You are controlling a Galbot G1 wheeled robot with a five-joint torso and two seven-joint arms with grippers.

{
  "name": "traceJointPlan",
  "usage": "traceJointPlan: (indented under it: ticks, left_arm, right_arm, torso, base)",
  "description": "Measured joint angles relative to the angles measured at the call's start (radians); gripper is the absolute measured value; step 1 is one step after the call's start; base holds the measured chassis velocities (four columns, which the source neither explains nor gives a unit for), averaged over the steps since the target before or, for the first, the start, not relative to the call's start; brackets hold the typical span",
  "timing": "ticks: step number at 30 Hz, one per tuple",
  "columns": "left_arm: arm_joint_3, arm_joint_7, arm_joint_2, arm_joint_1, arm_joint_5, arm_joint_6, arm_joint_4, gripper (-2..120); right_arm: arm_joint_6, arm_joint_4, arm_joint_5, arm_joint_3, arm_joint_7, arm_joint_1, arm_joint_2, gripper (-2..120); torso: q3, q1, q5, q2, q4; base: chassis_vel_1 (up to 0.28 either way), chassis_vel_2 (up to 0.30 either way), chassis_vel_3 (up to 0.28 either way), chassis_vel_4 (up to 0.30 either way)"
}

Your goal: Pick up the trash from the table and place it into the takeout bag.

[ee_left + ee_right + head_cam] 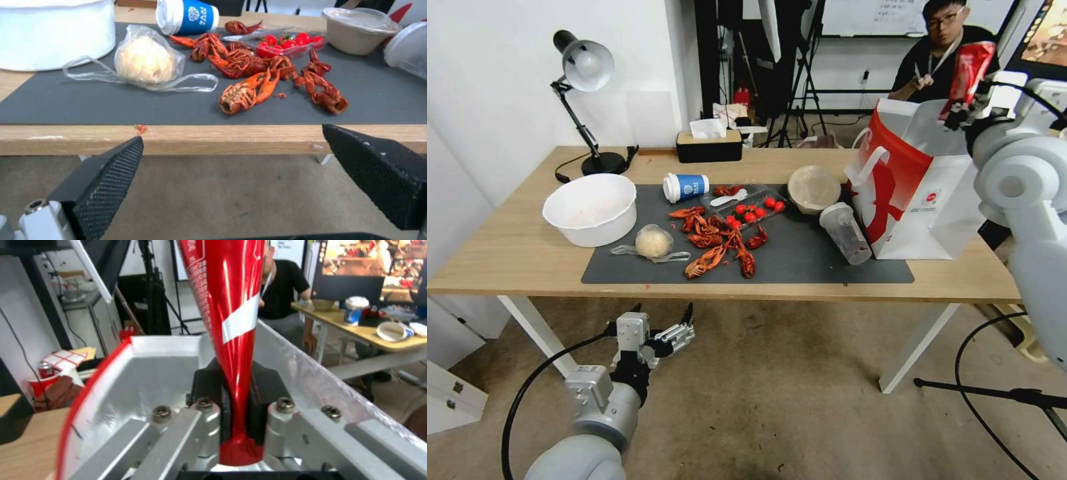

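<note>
Right gripper [960, 110] is raised above the open top of the takeout bag [924, 200], jaws clamped on a red foil packet [970, 67]; right wrist view shows the red foil packet [231, 323] pinched flat between the dark fingers [262, 386], white stripe and small white print on it, too small to read. Bag interior [151, 373] sits right below the packet. Bag stands upright at the right end of the table [514, 257], red face with white handles, white side with a small round red logo and tiny unreadable text under it.

Left gripper [657, 323] hangs low in front of the table's near edge, just above tabletop height, jaws spread wide, holding nothing; left wrist view shows both mesh-textured pads [111, 173] apart.

On the dark grey mat [807, 257]:
- blue-and-white paper cup [686, 187] on its side, white logo on blue, wording not legible
- red crayfish shells [717, 243] heaped mid-mat
- plastic-wrapped pale ball [654, 241] just left of the shells
- clear tray of cherry tomatoes [754, 210] with a white plastic spoon [728, 197]
- round translucent lidded container [814, 188]
- clear plastic cup [846, 233] tipped over, near the bag

White bowl [590, 208] on the wood, left of the mat. Desk lamp [584, 100] and tissue box [708, 143] at the back edge.
</note>
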Motion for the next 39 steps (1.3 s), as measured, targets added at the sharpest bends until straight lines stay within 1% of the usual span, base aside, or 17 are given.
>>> traceJointPlan:
  ticks: [2,3,6,7,10,11,13,15,16,19,20,21,24,31,35,36,39]
  left_arm:
    - [0.001,0.001,0.000,0.001,0.002,0.000,-0.001,100]
    - [0.001,0.001,0.000,0.001,0.002,0.000,-0.001,100]
    - [0.001,0.002,-0.001,0.006,0.006,-0.005,-0.005,100]
    - [0.001,0.002,-0.001,0.006,0.006,-0.005,-0.005,100]
    - [0.000,0.002,-0.001,0.011,0.010,-0.011,-0.007,100]
    - [0.000,0.002,-0.001,0.011,0.010,-0.011,-0.007,100]
    - [0.000,0.003,-0.002,0.013,0.011,-0.014,-0.008,100]
    - [0.000,0.003,-0.002,0.013,0.011,-0.014,-0.009,100]
    - [0.000,0.003,-0.001,0.013,0.011,-0.014,-0.010,100]
    - [-0.003,0.003,0.003,0.012,0.010,-0.014,-0.011,100]
    - [-0.005,0.003,0.004,0.012,0.010,-0.014,-0.011,100]
    - [-0.005,0.003,0.004,0.012,0.010,-0.014,-0.011,100]
    - [-0.004,0.003,0.000,0.012,0.009,-0.014,-0.011,100]
    - [-0.002,0.004,-0.004,0.009,0.009,-0.015,-0.010,100]
    - [-0.005,0.004,-0.001,0.007,0.006,-0.015,-0.007,100]
    - [-0.005,0.004,-0.001,0.007,0.006,-0.015,-0.007,100]
    - [-0.004,0.004,-0.001,0.004,0.005,-0.015,-0.005,100]
  right_arm:
    - [0.000,-0.005,0.006,0.008,0.001,-0.009,-0.002,20]
    - [0.000,-0.005,0.006,0.008,0.001,-0.009,-0.002,20]
    - [0.000,-0.007,0.015,0.013,0.004,-0.018,-0.004,35]
    - [0.000,-0.007,0.015,0.013,0.004,-0.018,-0.004,35]
    - [0.000,-0.007,0.019,0.011,0.009,-0.020,-0.002,48]
    - [0.000,-0.007,0.019,0.011,0.009,-0.020,-0.002,48]
    - [0.000,-0.004,0.020,0.007,0.009,-0.025,0.003,60]
    - [0.000,-0.001,0.020,0.006,0.009,-0.028,0.005,64]
    - [0.000,0.004,0.020,0.006,0.010,-0.032,0.008,70]
    - [0.000,0.012,0.021,0.006,0.011,-0.037,0.011,78]
    - [-0.001,0.015,0.021,0.006,0.008,-0.039,0.012,85]
    - [-0.001,0.015,0.021,0.006,0.008,-0.039,0.012,85]
    - [0.000,0.032,0.023,0.011,-0.017,-0.042,0.014,98]
    - [0.021,0.062,0.011,0.017,-0.072,-0.041,0.006,100]
    - [0.059,0.104,-0.015,0.032,-0.185,-0.067,-0.015,100]
    - [0.059,0.104,-0.015,0.032,-0.185,-0.067,-0.015,100]
    - [0.134,0.165,-0.039,0.049,-0.310,-0.142,-0.045,100]
  torso:
    - [0.000,0.000,0.0000,0.000,0.0000]
    - [0.000,0.000,0.0000,0.000,0.0000]
    - [0.000,0.000,-0.0001,0.000,0.0001]
    - [0.000,0.000,-0.0001,0.000,0.0001]
    - [0.000,0.000,-0.0003,0.000,0.0001]
    - [0.000,0.000,-0.0003,0.000,0.0001]
    - [0.000,0.000,-0.0002,0.000,0.0001]
    - [0.000,0.000,-0.0002,0.000,0.0001]
    - [0.000,0.000,-0.0001,0.000,0.0001]
    - [0.000,0.000,-0.0002,0.000,0.0000]
    - [0.000,0.000,-0.0001,0.000,0.0001]
    - [0.000,0.000,-0.0001,0.000,0.0001]
    - [0.000,0.000,-0.0002,0.000,0.0001]
    - [0.000,0.000,-0.0001,0.000,0.0001]
    - [0.000,0.000,-0.0001,0.000,0.0001]
    - [0.000,0.000,-0.0001,0.000,0.0001]
    - [0.000,0.000,0.0000,0.000,0.0000]
  base:
    - [0.000,0.000,0.000,0.000]
    - [0.000,0.000,0.000,0.000]
    - [0.000,0.000,0.000,0.000]
    - [0.000,0.000,0.000,0.000]
    - [0.000,0.000,0.000,0.000]
    - [0.000,0.000,0.000,0.000]
    - [0.000,0.000,0.000,0.000]
    - [0.000,0.000,0.000,0.000]
    - [0.000,0.000,0.000,0.000]
    - [0.000,0.000,0.000,0.000]
    - [0.000,0.000,0.000,0.000]
    - [0.000,0.000,0.000,0.000]
    - [0.000,0.000,0.000,0.000]
    - [0.000,0.000,0.000,0.000]
    - [0.000,0.000,0.000,0.000]
    - [0.000,0.000,0.000,0.000]
    - [0.000,0.000,0.000,0.000]
